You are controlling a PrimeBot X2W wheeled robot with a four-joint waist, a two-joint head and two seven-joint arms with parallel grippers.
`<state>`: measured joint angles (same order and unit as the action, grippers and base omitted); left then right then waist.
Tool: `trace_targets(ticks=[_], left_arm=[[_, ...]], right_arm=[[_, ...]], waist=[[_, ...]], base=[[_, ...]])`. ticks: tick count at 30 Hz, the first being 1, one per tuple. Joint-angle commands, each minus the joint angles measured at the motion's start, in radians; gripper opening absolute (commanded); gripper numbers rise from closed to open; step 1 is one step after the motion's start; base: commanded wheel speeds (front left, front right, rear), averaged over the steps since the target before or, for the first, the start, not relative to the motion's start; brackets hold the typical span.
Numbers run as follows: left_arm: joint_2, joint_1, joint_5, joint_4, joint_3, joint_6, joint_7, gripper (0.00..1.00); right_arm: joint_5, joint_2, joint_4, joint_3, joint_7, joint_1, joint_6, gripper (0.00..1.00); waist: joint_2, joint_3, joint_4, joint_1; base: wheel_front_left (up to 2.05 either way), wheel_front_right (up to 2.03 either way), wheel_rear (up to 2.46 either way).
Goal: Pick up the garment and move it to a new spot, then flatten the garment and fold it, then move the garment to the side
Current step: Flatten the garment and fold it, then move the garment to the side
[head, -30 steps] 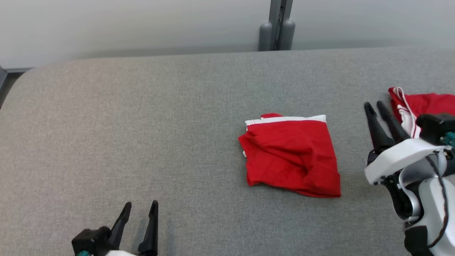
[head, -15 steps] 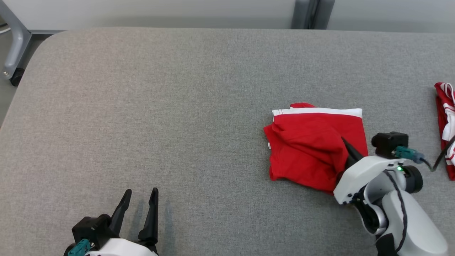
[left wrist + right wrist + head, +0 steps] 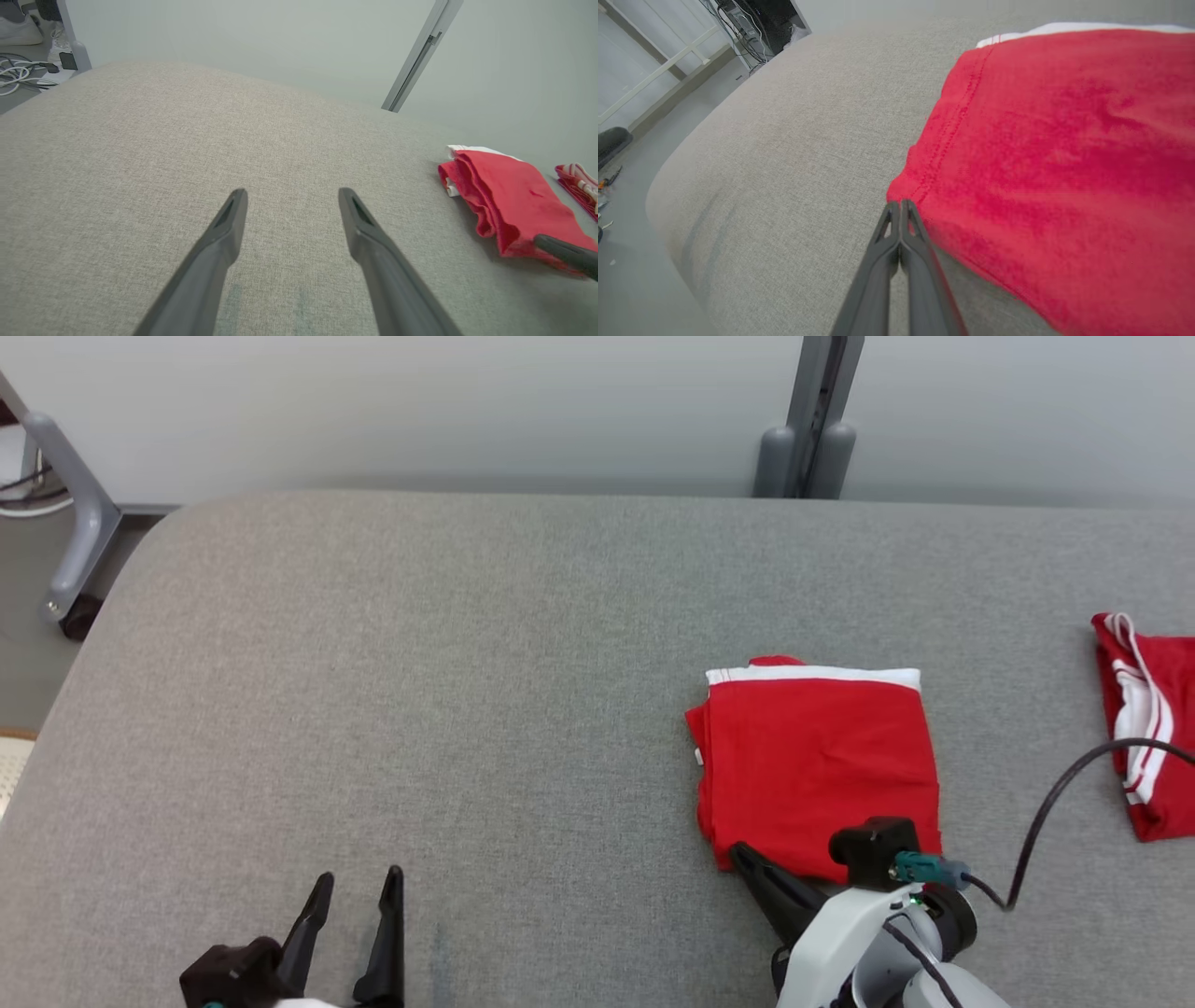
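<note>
The garment [image 3: 817, 765] is a red cloth with a white band along its far edge, folded into a flat square right of centre on the grey padded table [image 3: 448, 691]. My right gripper [image 3: 739, 851] is shut, and its tips rest at the garment's near left corner. In the right wrist view the right gripper [image 3: 901, 204] has its fingers pressed together against the hem of the garment [image 3: 1055, 140], with no cloth seen between them. My left gripper [image 3: 355, 891] stands open over bare table at the lower left. The left wrist view shows the left gripper [image 3: 292, 198] with nothing between its fingers and the garment [image 3: 509, 200] off to its right.
A second red and white cloth [image 3: 1148, 728] lies at the table's right edge. A black cable [image 3: 1050, 803] arcs from my right wrist. A grey post [image 3: 812, 429] stands behind the table. A frame leg with a caster [image 3: 70, 551] is off the left corner.
The camera shifted. My right gripper closed and came from the garment's right, across its top, to its near left corner. The garment now lies smoother and squarer. The left gripper stayed put.
</note>
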<state>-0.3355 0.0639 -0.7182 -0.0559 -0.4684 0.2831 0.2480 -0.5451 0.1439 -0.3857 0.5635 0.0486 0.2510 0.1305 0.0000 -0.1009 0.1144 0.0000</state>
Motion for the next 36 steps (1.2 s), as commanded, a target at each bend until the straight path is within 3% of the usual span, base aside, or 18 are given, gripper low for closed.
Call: trace_targets(ticks=[1, 5, 6, 8, 9, 14, 19, 28, 33, 36], left_arm=[[-0.006, 0.013, -0.002, 0.004, 0.009, 0.005, 0.006, 1.0], [-0.014, 0.052, 0.017, 0.022, 0.042, 0.018, 0.013, 1.0], [-0.015, 0.063, 0.027, 0.027, 0.052, 0.02, 0.015, 1.0], [-0.015, 0.087, 0.044, 0.037, 0.073, 0.028, 0.016, 1.0], [-0.014, 0.094, 0.057, 0.042, 0.087, 0.028, 0.017, 1.0], [-0.015, 0.132, 0.118, 0.056, 0.136, -0.001, 0.017, 1.0], [-0.001, 0.163, 0.16, 0.021, 0.186, -0.033, 0.018, 1.0], [0.067, 0.188, 0.207, -0.018, 0.252, -0.102, 0.018, 1.0], [0.107, 0.166, 0.238, -0.02, 0.283, -0.15, 0.018, 1.0], [0.116, 0.141, 0.25, -0.019, 0.28, -0.173, 0.018, 1.0]], right_arm=[[0.006, 0.007, 0.01, 0.0, -0.014, -0.013, 0.0, 0.0], [0.06, 0.025, 0.065, -0.032, -0.076, -0.045, 0.0, 0.0], [0.082, 0.028, 0.082, -0.055, -0.096, -0.059, 0.0, 0.15], [0.139, 0.039, 0.12, -0.115, -0.134, -0.089, 0.0, 0.56], [0.167, 0.043, 0.142, -0.151, -0.153, -0.108, 0.0, 1.0], [0.274, 0.057, 0.229, -0.347, -0.242, -0.207, 0.0, 1.0], [0.342, 0.053, 0.225, -0.478, -0.293, -0.293, 0.0, 1.0], [0.379, 0.01, 0.154, -0.534, -0.315, -0.336, 0.0, 1.0], [0.255, -0.012, 0.178, -0.526, -0.277, -0.254, 0.0, 1.0], [0.137, 0.004, 0.182, -0.501, -0.097, -0.176, 0.0, 1.0]], waist=[[0.0, 0.027, -0.019, 0.0], [0.0, 0.078, -0.062, 0.0], [0.0, 0.092, -0.074, 0.0], [0.0, 0.114, -0.097, 0.0], [0.0, 0.122, -0.107, 0.0], [0.0, 0.145, -0.132, 0.0], [0.0, 0.159, -0.133, 0.0], [0.0, 0.165, -0.117, 0.0], [0.0, 0.134, -0.104, 0.0], [0.0, 0.093, -0.097, 0.0]], base=[[0.0, 0.0, 0.0], [0.0, 0.0, 0.0], [0.0, 0.0, 0.0], [0.0, 0.0, 0.0], [0.0, 0.0, 0.0], [0.0, 0.0, 0.0], [0.0, 0.0, 0.0], [0.0, 0.0, 0.0], [0.0, 0.0, 0.0], [0.0, 0.0, 0.0]])
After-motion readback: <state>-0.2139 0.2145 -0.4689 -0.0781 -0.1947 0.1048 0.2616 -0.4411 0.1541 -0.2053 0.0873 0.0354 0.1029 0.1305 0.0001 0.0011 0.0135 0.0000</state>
